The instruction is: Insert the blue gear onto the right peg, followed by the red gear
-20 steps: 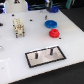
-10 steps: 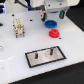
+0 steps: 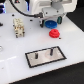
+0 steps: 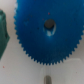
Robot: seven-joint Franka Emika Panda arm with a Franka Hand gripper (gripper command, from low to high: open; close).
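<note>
Under gripper: blue gear

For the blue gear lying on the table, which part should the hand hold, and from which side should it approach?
Probably from straight above. The blue gear lies flat on the white table, its central hole facing up. Closing the hand across the toothed rim looks feasible, keeping clear of the red gear close by.

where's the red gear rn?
In the exterior view the red gear sits on the white table, just in front of the blue gear and behind the grey plate.
</note>
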